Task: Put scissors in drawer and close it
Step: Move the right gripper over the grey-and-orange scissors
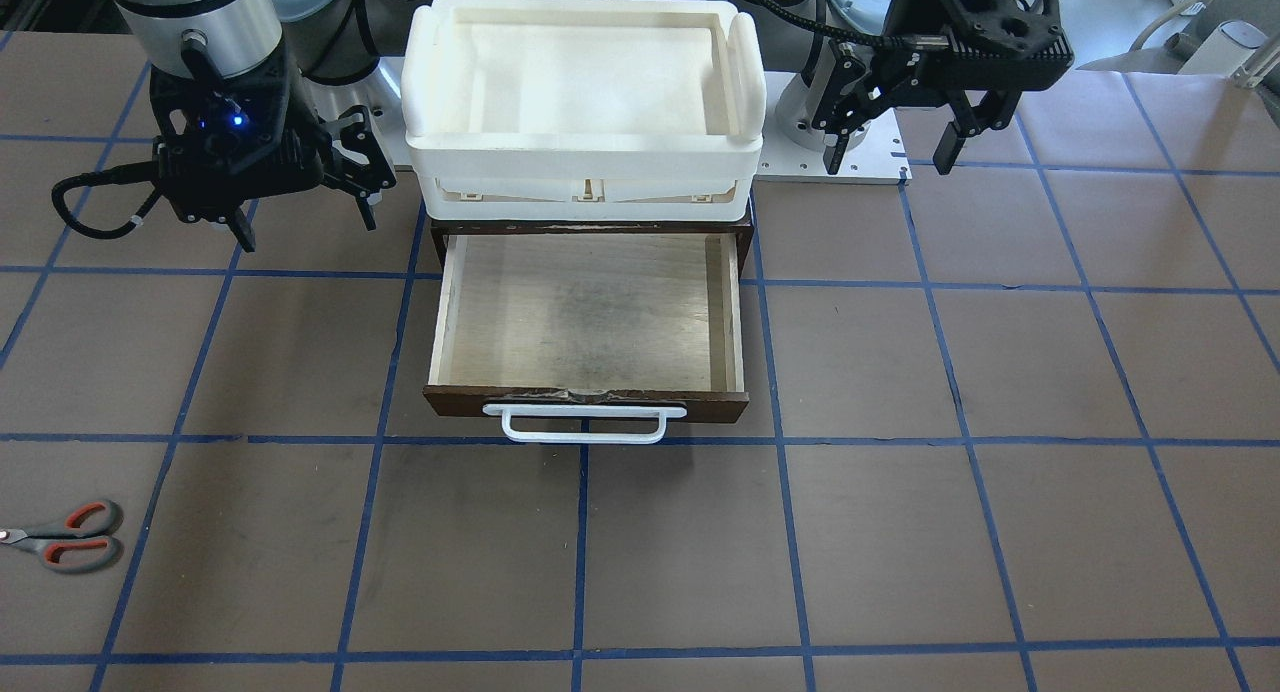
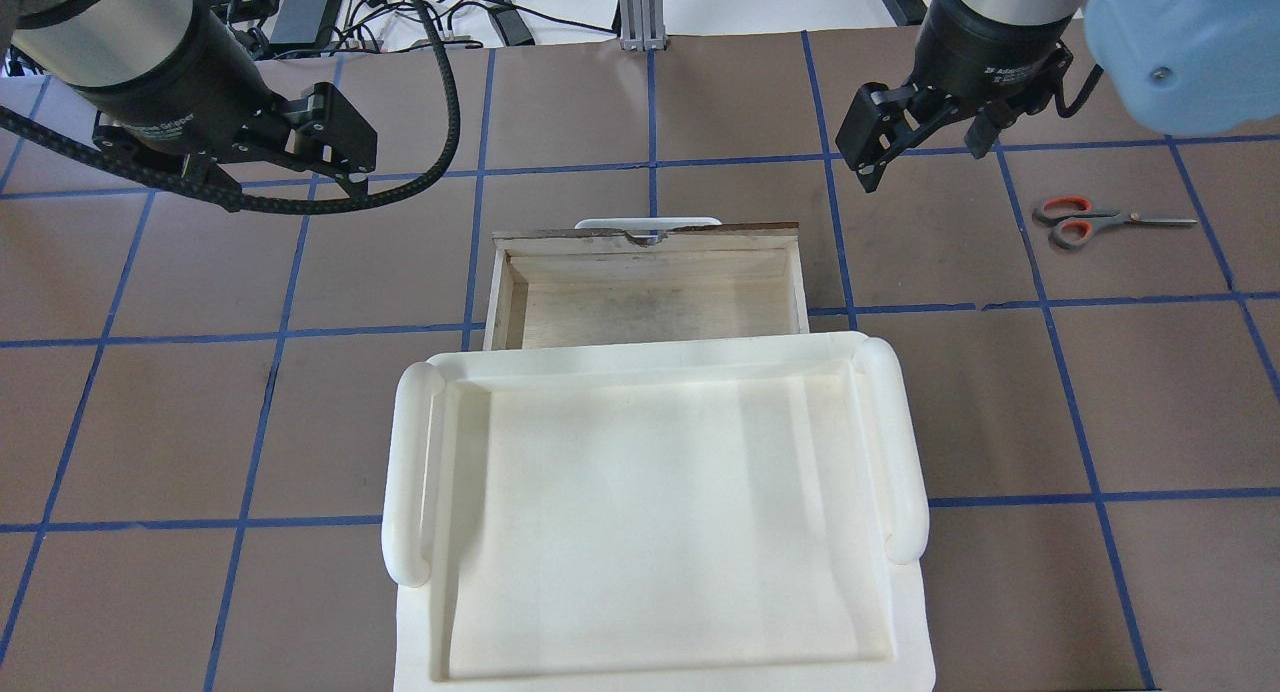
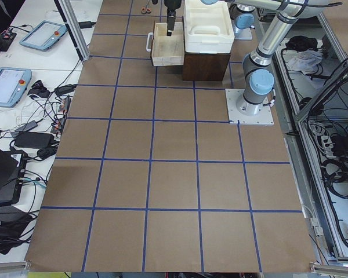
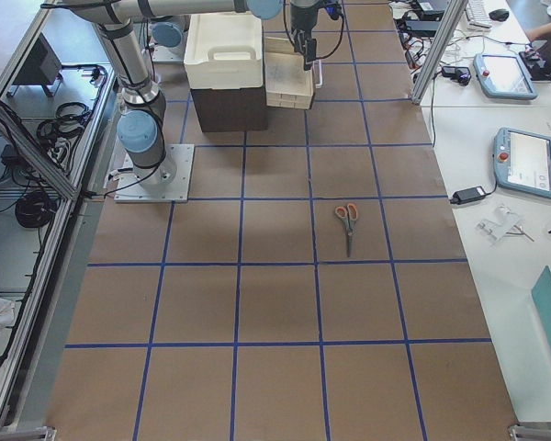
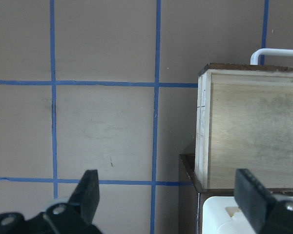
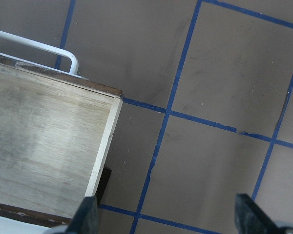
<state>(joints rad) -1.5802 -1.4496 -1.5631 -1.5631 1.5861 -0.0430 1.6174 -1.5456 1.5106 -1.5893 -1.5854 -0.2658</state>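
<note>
The scissors (image 1: 65,537) lie flat on the table on my right side, far from the drawer; they also show in the overhead view (image 2: 1085,220) and the exterior right view (image 4: 347,220). The drawer (image 1: 590,312) stands pulled open and empty, its white bar handle (image 1: 585,424) facing away from me. It also shows in the overhead view (image 2: 650,307). My right gripper (image 2: 925,157) is open and empty, hovering between the drawer and the scissors. My left gripper (image 2: 290,187) is open and empty, left of the drawer.
A white plastic tray (image 2: 410,472) sits on top of the dark cabinet that holds the drawer. Blue tape lines grid the brown table. The drawer's corner shows in both wrist views (image 5: 254,131) (image 6: 39,146).
</note>
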